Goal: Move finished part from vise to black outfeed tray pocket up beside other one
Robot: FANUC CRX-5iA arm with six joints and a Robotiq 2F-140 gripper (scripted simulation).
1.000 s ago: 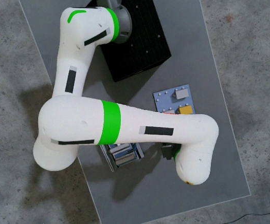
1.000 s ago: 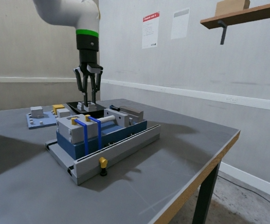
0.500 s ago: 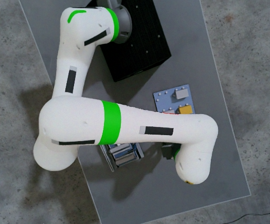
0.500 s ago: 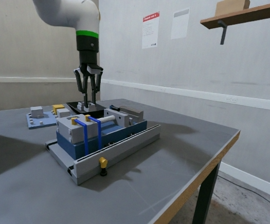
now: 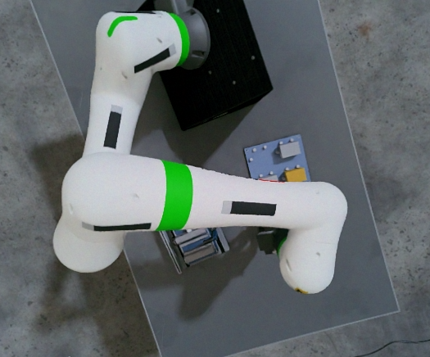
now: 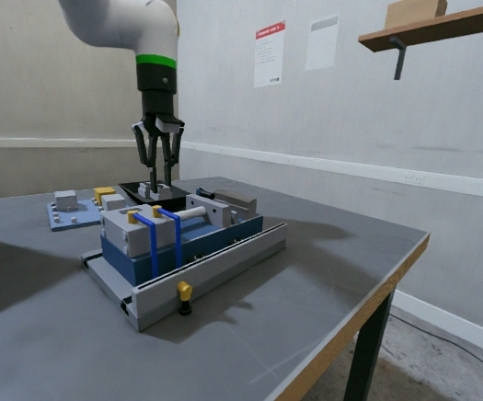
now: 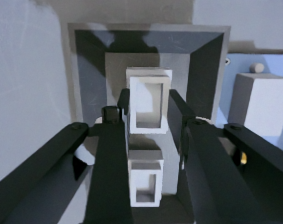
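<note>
We have the hand point(image 7: 148, 107) clamped on the finished part point(image 7: 148, 102), fingers pressing its two long sides. In the wrist view the part sits centre frame, pocket facing the camera, held over the black outfeed tray point(image 7: 89, 60). The second pocketed block point(image 7: 144, 182) lies lower centre of that view, in the tray, pocket up, roughly in line with the held one.

In the exterior view the hand point(image 6: 159, 177) points straight down at centre left, fingertips at the tray point(image 6: 131, 189), which sits behind the vise point(image 6: 181, 234) on the desk point(image 6: 296, 285). We cannot tell from either view whether the held part is touching the tray floor.

Blue fixture plate point(image 6: 68, 216) is at left of the exterior frame with a grey plain block point(image 6: 65, 200) and a yellow block point(image 6: 104, 192) standing upright on it. In the top view the arm point(image 5: 206, 205) crosses mid frame and covers the tray and hand; the fixture plate point(image 5: 264, 157) shows just above it at centre right.
</note>
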